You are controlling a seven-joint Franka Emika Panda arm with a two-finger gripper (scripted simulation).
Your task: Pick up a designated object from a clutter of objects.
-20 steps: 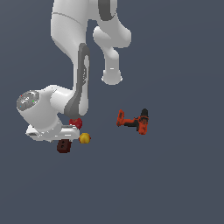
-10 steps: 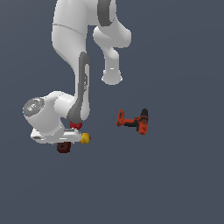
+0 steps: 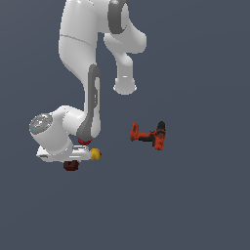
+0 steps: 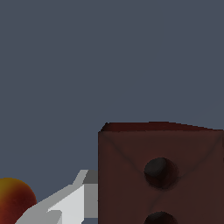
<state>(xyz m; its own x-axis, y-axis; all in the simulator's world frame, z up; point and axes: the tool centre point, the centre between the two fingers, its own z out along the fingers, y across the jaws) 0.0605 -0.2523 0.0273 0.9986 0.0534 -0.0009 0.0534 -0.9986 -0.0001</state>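
The dark reddish-brown block [image 3: 71, 166] sits on the table [image 3: 195, 205] right under the claw [image 3: 72, 161], its top half covered by the white hand in the exterior view. In the wrist view the block [image 4: 159, 175] fills the near corner, cut off by two frame edges; two round dark holes show in its face, the lower one only half in the picture. One white finger [image 4: 65, 203] of the claw lies just beside the block's flat side, at or very close to touching; the other finger is out of sight behind or past the block, so whether the claw is pinching the block or merely spread around it cannot be told.

A red-orange round fruit [image 4: 13, 199] shows on the far side of that finger, partly cropped. In the exterior view the red fruit [image 3: 84, 141] is mostly hidden behind the wrist, just above the claw, and the yellow ball [image 3: 95, 154] sits just beside the hand on the exterior view's right. The orange-and-black power drill [image 3: 149, 136] lies on its side well apart from the claw, further toward the exterior view's right. No writing or label can be read on anything.
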